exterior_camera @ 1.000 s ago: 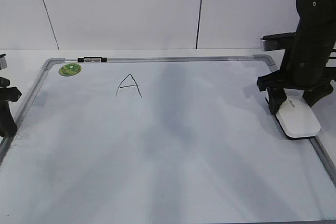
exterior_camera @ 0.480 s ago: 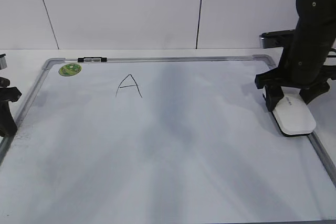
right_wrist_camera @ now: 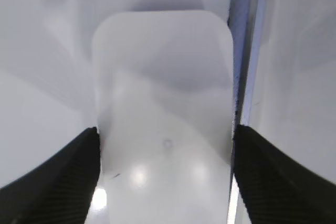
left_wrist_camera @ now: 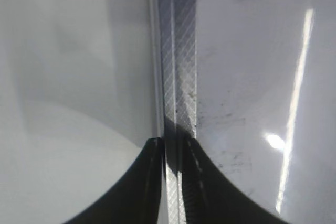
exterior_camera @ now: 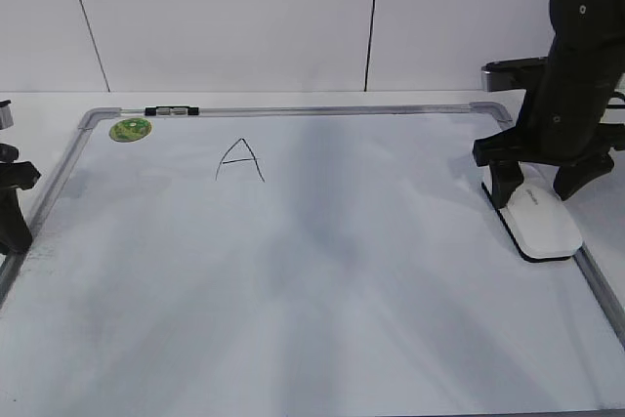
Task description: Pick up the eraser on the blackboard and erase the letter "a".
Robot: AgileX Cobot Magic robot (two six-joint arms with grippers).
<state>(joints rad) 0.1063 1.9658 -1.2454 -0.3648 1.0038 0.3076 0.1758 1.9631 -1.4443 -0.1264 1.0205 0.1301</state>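
Where the right gripper (exterior_camera: 535,186) stands at the right edge of the exterior view, its two black fingers straddle the eraser (exterior_camera: 545,222), one on each long side. In the right wrist view the fingers (right_wrist_camera: 55,179) sit at the eraser's (right_wrist_camera: 165,108) flanks, jaws wide enough to take its width; whether they press the sides or merely frame them, cannot tell.

Eraser: white, rounded oblong, glossy top with light glare, thin black underside showing as a dark line along its lower edge. Faint grey mark on top, unreadable. It lies flat on the board (exterior_camera: 322,271), tight against the right rail of the frame, mid-right of the exterior view.

Board: white surface with grey smudged streaks, silver frame, grey corner pieces. Round green sticker (exterior_camera: 130,129) at upper left corner; small black-and-silver clip (exterior_camera: 171,110) on the top rail just right of it.

Letter (exterior_camera: 240,160): thin black marker, pointed capital form, upper left of centre, well apart from the eraser.

Left gripper (exterior_camera: 12,204) at the far left edge, beside the left rail. Left wrist view shows its fingers (left_wrist_camera: 152,182) narrow, one either side of the rail (left_wrist_camera: 178,66), nearly touching it.
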